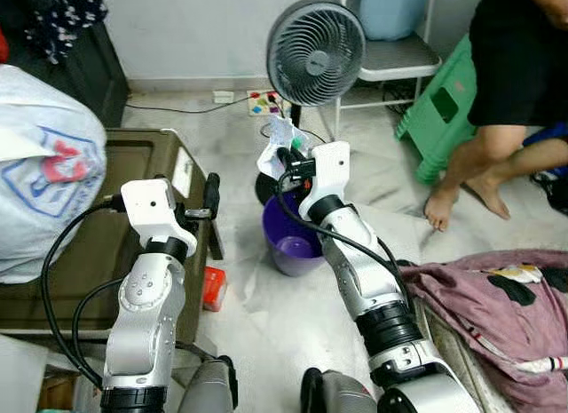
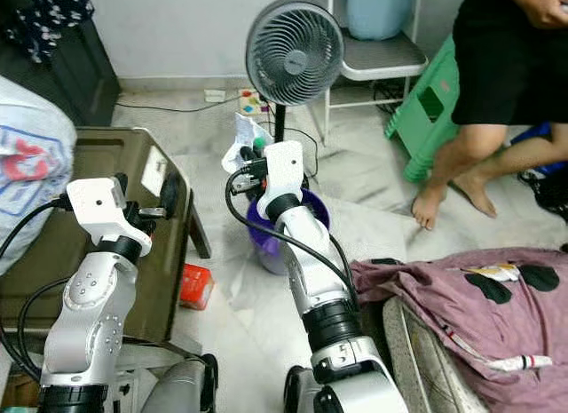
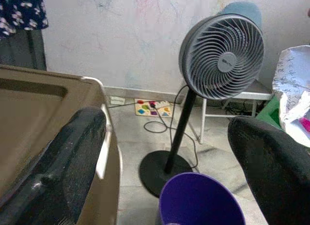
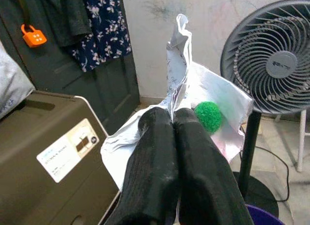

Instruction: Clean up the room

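— Pale tiled floor [image 1: 266,306], grey wall behind. From the left eye?
— Standing fan [image 1: 315,51] at the wall, purple bin [image 1: 293,244] just before its base. Brown box [image 1: 98,235] on the left, white bag [image 1: 44,164] resting on it. Red pack [image 1: 214,287] on the floor beside the box. Pink blanket [image 1: 497,306] low on the right, a person's legs [image 1: 479,164] and green stool [image 1: 439,107] beyond.
— And the grippers?
— Right gripper [image 1: 286,155] raised above the bin, pinching crumpled paper [image 1: 277,146]. Left gripper [image 1: 211,193] over the box's edge.
— Right eye?
— Same scene: paper [image 2: 241,142] held high over the bin [image 2: 266,244], chair [image 2: 377,53] behind the fan.
— Left wrist?
— Fingers [image 3: 63,172] wide apart, nothing between. Fan and bin [image 3: 201,201] ahead, box edge alongside, power strip [image 3: 152,108] by the wall.
— Right wrist?
— Fingers [image 4: 155,162] pressed together, clamped on the paper [image 4: 193,99], a green pompom [image 4: 209,116] lying on it. Box with a white label [image 4: 68,150] nearby, dark door and orange padlock [image 4: 34,35] behind.
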Robot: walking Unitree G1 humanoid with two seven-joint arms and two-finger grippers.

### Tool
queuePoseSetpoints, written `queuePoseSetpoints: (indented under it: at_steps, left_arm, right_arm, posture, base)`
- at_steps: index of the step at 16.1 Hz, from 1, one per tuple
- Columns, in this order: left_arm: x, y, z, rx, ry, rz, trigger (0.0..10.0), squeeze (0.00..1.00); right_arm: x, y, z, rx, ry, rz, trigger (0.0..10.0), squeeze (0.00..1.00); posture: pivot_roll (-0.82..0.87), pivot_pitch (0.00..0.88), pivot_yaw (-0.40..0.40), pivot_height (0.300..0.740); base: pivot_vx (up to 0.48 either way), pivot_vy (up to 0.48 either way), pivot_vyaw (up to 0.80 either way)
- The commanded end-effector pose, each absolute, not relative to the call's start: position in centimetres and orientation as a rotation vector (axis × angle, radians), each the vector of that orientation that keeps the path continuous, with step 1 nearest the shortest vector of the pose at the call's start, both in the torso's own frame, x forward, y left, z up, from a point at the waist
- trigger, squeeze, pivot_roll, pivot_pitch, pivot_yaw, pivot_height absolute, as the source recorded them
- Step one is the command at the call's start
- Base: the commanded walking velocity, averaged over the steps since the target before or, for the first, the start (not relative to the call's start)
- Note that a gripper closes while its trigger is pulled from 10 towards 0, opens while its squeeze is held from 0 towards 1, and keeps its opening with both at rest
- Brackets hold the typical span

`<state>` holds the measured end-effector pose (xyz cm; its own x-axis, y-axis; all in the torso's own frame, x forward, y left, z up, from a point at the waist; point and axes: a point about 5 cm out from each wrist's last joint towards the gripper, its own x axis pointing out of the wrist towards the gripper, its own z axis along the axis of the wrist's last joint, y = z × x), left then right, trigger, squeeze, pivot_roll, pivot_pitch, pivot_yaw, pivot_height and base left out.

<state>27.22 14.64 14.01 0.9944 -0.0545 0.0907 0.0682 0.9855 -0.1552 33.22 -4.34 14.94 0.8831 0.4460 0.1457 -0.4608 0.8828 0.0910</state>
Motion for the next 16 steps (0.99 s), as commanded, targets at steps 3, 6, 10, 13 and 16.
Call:
queuePoseSetpoints:
  at_steps: [3, 6, 10, 13, 16]
  left_arm:
    - [27.18, 14.57, 13.89, -0.161, -0.082, -0.066, 10.0, 0.0]
    - [27.27, 14.57, 13.93, -0.166, -0.082, -0.068, 10.0, 0.0]
    - [27.44, 14.7, 14.08, -0.168, -0.087, -0.067, 10.0, 0.0]
    - [27.4, 14.52, 14.03, -0.173, -0.086, -0.075, 10.0, 0.0]
    - [27.39, 14.39, 14.02, -0.18, -0.088, -0.089, 10.0, 0.0]
  right_arm:
    - [33.38, -4.33, 14.45, 0.134, -0.078, 0.464, 10.0, 0.0]
    - [33.47, -4.32, 14.62, 0.129, -0.089, 0.464, 10.0, 0.0]
    - [33.64, -4.27, 14.69, 0.131, -0.086, 0.462, 10.0, 0.0]
    - [33.58, -4.21, 14.64, 0.131, -0.085, 0.461, 10.0, 0.0]
    - [33.6, -4.24, 14.65, 0.131, -0.089, 0.459, 10.0, 0.0]
  posture:
    - [0.1, 0.155, -0.032, 0.74]
    - [0.1, 0.16, -0.033, 0.74]
    - [0.1, 0.161, -0.03, 0.74]
    - [0.1, 0.158, -0.027, 0.74]
    - [0.1, 0.156, -0.027, 0.74]
  base:
    - [0.0, 0.0, -0.53]
    - [0.0, 0.0, -0.8]
    - [0.0, 0.0, -0.8]
    - [0.0, 0.0, -0.8]
    - [0.0, 0.0, -0.8]
